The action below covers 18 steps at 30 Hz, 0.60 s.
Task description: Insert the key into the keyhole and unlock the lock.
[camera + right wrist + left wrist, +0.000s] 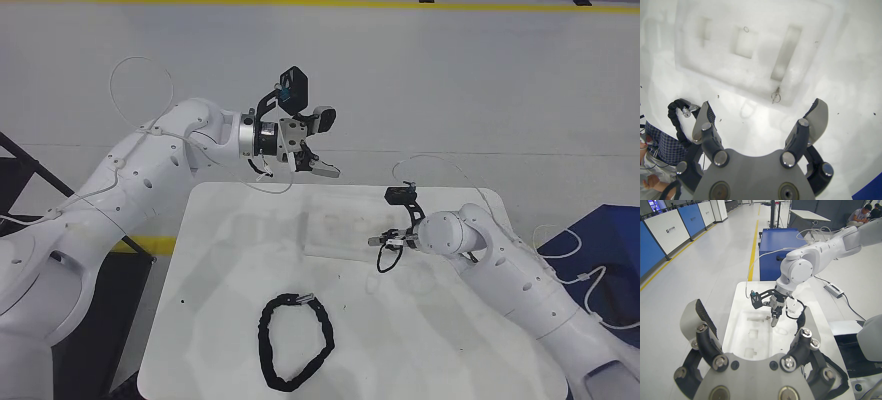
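Two grippers, both spread wide, nothing held. Left gripper point(320, 168) hangs above the far edge of the white table point(220, 300), well apart from the task's things. In its wrist view both ribbed fingers point(703, 315) stand far apart with only air between them. Right gripper point(762, 103) hovers low at the edge of the white foam tray point(715, 72), pointing down, jaws wide open, empty.

Key point(776, 94), with a ring attached, lies on the tray's rim just past the end of the long slot-shaped recess. It is near the right gripper's fingertips but not touching them.

Black chain lock point(295, 340) lies in a closed loop on the table toward the near edge, well apart from tray and key. Its metal cylinder point(686, 113) with the keyhole sits at the loop's end nearer the tray; key is not in it.

Tray has three recesses: a cross shape, a square and the long slot. Small loose ring point(746, 29) sits at the square recess's edge.
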Available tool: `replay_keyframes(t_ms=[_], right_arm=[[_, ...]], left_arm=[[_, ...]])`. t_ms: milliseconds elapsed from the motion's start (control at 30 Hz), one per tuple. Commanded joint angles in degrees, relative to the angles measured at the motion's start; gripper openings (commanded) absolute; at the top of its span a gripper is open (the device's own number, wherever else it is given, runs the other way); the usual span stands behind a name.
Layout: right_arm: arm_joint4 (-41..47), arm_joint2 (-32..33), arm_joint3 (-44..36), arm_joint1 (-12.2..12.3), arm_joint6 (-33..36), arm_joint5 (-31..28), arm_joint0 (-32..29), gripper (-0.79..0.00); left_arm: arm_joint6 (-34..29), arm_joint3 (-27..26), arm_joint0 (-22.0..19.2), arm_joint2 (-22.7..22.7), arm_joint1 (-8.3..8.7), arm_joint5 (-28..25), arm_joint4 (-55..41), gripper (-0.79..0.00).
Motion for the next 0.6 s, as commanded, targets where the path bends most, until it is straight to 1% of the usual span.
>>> replay_keyframes(t_ms=[0,100,233,300,367,400,433,467,500,567], right_arm=[[0.51,0.02,-0.07,-0.26,0.24,0.53,-0.05,0.000],[0.92,0.07,0.35,-0.61,0.56,1.48,-0.23,0.000],[-0.12,-0.83,2.04,-1.21,-0.55,1.33,-0.73,0.000],[-1.02,-1.73,2.97,-1.67,-0.16,1.25,-0.44,-0.018],[-1.29,-2.35,3.82,-2.17,-0.46,1.55,-0.36,-0.071],[-1.59,-2.65,4.08,-2.42,-0.62,1.88,-0.26,-0.111],[-1.75,-2.83,4.38,-2.64,-0.75,2.25,-0.18,-0.185],[-2.38,-3.08,4.70,-2.83,-0.87,2.92,-0.03,-0.231],[-2.92,-3.32,4.86,-3.02,-0.86,3.45,0.10,-0.252],[-3.59,-3.45,5.21,-3.31,-0.85,4.20,0.35,-0.360]], left_arm=[[0.00,0.00,0.00,0.00,0.00,0.00,-0.01,0.000],[0.00,0.00,0.00,0.00,0.00,0.00,-0.01,0.000],[0.00,0.00,0.00,0.00,0.00,0.00,-0.01,0.000],[0.00,0.00,0.00,0.00,0.00,0.00,-0.01,0.000],[0.00,0.00,0.00,0.00,0.00,0.00,-0.01,0.000],[0.00,0.00,0.00,0.00,0.00,0.00,-0.01,0.000],[0.00,0.00,0.00,0.00,0.00,0.00,-0.01,0.000],[0.00,0.00,0.00,0.00,0.00,0.00,-0.01,0.000],[0.00,0.00,0.00,0.00,0.00,0.00,-0.01,0.000],[0.00,0.00,0.00,0.00,0.00,0.00,-0.01,0.000]])
